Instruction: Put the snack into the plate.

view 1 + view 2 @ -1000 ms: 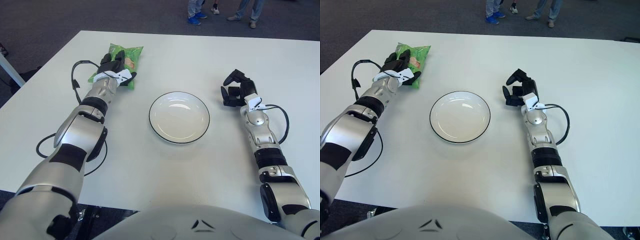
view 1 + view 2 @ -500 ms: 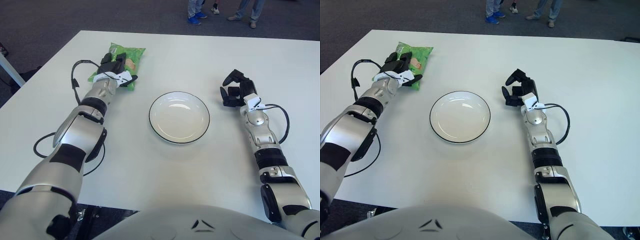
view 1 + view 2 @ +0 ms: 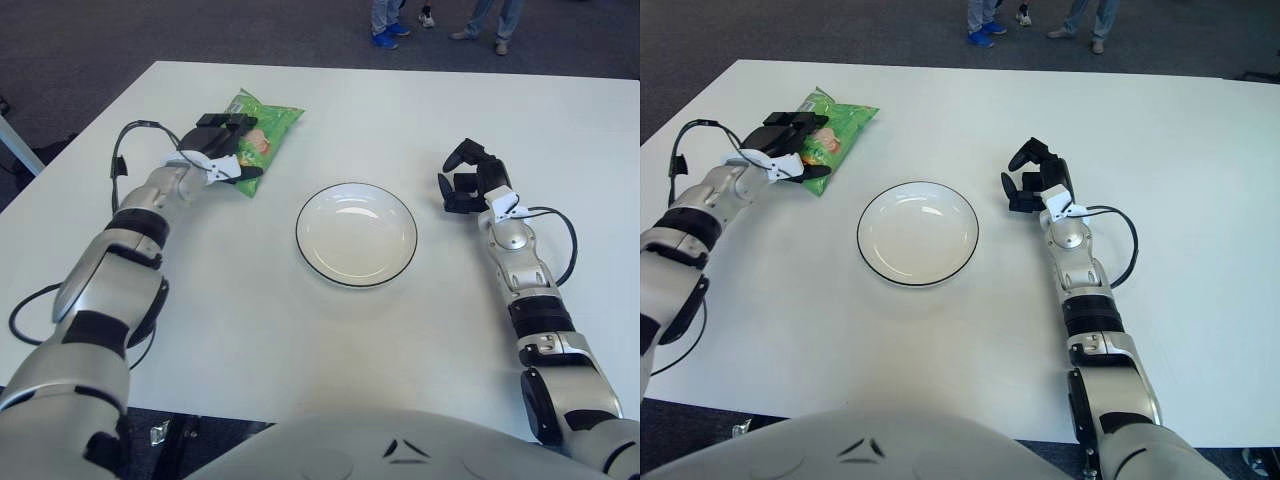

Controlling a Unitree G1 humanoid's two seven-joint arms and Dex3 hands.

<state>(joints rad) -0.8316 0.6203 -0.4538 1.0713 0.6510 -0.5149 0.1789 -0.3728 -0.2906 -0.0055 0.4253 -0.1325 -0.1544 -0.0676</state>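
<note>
Left of the plate (image 3: 356,234), left hand (image 3: 215,152) around snack (image 3: 255,138).

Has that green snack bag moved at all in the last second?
Yes. The green snack bag, held in the left hand, has swung toward the robot's right, closer to the plate, which stayed put.

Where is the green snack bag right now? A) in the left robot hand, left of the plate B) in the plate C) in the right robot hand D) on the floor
A: the left robot hand grips the green snack bag, well left of the empty plate.
</note>
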